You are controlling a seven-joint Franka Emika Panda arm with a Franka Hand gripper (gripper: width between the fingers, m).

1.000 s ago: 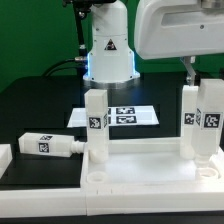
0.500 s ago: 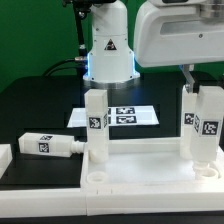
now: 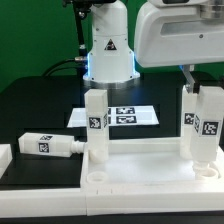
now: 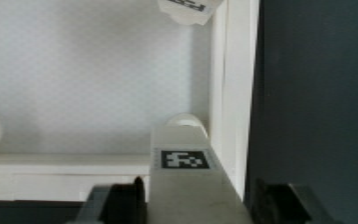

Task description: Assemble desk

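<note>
The white desk top [image 3: 140,168] lies in the foreground with its raised rim up. One tagged leg [image 3: 95,125] stands upright in a socket toward the exterior view's left. Two more legs stand at the right: one [image 3: 188,120] and a nearer one [image 3: 209,128]. My gripper [image 3: 200,85] hangs over that pair. In the wrist view, my gripper [image 4: 197,200] is shut on a tagged leg [image 4: 190,150] standing upright beside the top's rim [image 4: 234,90]. Another leg's end [image 4: 188,8] shows further along the rim. A fourth leg [image 3: 50,145] lies loose on the black table.
The marker board [image 3: 120,115] lies flat on the table behind the desk top. The robot base [image 3: 108,50] stands behind it. A white border bar [image 3: 5,160] sits at the exterior view's left edge.
The nearer right leg and its tag have shifted slightly down and toward the exterior view's left since a second ago. Nothing else has moved.
</note>
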